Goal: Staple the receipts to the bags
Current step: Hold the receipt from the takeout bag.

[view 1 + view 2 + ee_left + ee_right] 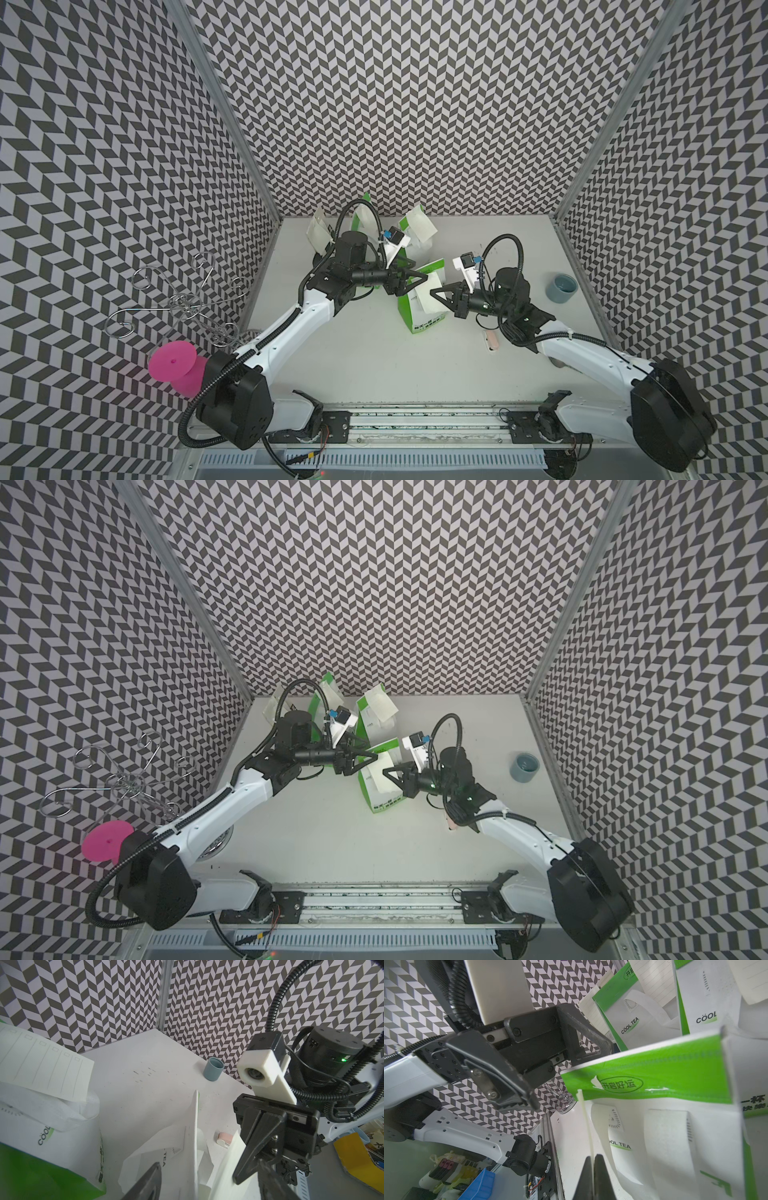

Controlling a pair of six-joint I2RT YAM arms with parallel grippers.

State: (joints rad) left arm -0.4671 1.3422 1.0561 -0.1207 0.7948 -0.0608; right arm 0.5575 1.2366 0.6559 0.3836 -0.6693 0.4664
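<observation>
Zigzag black-and-white walls stand round a white worktop (365, 353). Near its middle, between the two arms, is the front bag (419, 318). It is green on the sides and white on the face. It has "COOL TEA" printed on it in dark letters, and soft white handles (670, 1147) lie over the face.

The right fingers (437, 296) are shut tight on a receipt (428, 302). This is a thin cream slip, and they hold it just beside the bag's white face. In the right wrist view the slip shows edge-on, like a thin line, pinched at the tips.

The left fingers (420, 272) are spread wide by the top of the same bag and hold nothing. In the left wrist view the bag's top edge (195, 1126) stands in the gap between them.

At the back wall is a back bag (415, 249), green and white too, with a lined slip (422, 224) on it. A second back bag (359, 216) is partly behind the left arm. A pale shape (316, 232) at the back left may be one more bag, but the arm hides most of it.

A small pink-and-white stapler (492, 340) lies by the right arm. A grey-blue cup (561, 288) sits near the right wall.
</observation>
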